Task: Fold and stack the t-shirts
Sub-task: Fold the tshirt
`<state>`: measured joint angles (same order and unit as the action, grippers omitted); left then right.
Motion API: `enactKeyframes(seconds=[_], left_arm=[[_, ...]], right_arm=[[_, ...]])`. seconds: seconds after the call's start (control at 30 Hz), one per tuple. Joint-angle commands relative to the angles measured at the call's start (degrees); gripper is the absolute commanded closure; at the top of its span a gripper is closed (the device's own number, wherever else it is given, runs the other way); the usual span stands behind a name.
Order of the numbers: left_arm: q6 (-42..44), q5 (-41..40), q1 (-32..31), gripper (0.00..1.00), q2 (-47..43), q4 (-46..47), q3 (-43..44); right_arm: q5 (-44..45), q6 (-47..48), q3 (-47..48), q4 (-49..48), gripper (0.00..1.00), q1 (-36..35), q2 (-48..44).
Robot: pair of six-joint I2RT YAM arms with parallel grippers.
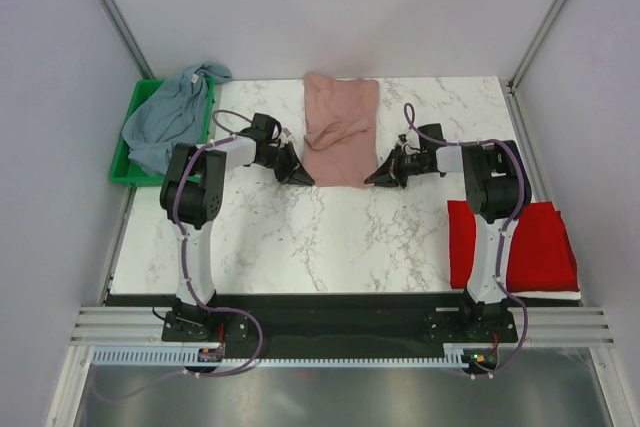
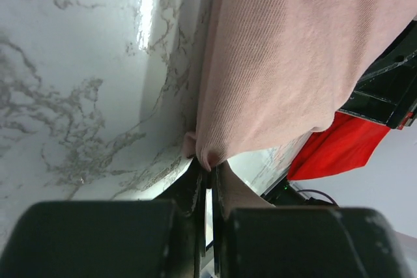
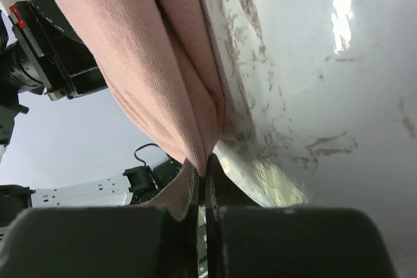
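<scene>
The left pincer [image 2: 210, 177] is closed tight, its two fingers nipping a small fold of the pink shirt [image 1: 340, 132] at the shirt's 7 o'clock corner. The right pincer [image 3: 203, 164] is closed just as tight on the same shirt, with the cloth pinched between its fingers at the 5 o'clock corner. Both pincers sit low at the marble table [image 1: 330, 237], pointing toward each other across the shirt's near edge.

From that edge the pink shirt runs back toward 12 o'clock, rumpled and creased, and its far end reaches the table's far edge.

The red shirt [image 1: 540, 242] lies flat at 4 o'clock by the table's right edge, partly behind the right arm and well apart from the pink one.

At 10 o'clock a green bin [image 1: 125, 162] stands at the table's left edge. The grey-blue shirt [image 1: 170, 117] is heaped in it and spills over its far rim.
</scene>
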<state>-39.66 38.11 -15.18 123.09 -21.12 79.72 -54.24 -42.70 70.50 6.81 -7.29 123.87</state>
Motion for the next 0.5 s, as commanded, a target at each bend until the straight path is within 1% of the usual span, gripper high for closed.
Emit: enactKeyframes(seconds=[0.0,0.13,0.27,0.33,0.47], left_arm=[[0.98,-1.81,0.68,0.98,-3.55,-1.63,1.40],[3.62,-1.72,0.94,0.98,-10.22,-4.88,1.05],[5.90,-1.20,1.29,0.98,-17.60,-8.84,0.96],[6.52,-0.14,1.21,0.98,-19.72,-10.25,0.61],[6.88,0.56,1.29,0.98,-26.74,-11.13,-3.86]], right_arm=[[-2.36,-0.46,-1.15,-2.85,1.00,-0.01,-2.05],[-4.47,-0.37,-3.78,-2.77,1.00,0.26,-8.64],[-5.09,-0.90,-9.40,-1.45,1.00,0.52,-16.11],[-5.26,-0.55,-11.43,0.48,1.00,0.52,-21.03],[-4.74,2.08,-17.14,6.70,1.00,0.61,-30.77]])
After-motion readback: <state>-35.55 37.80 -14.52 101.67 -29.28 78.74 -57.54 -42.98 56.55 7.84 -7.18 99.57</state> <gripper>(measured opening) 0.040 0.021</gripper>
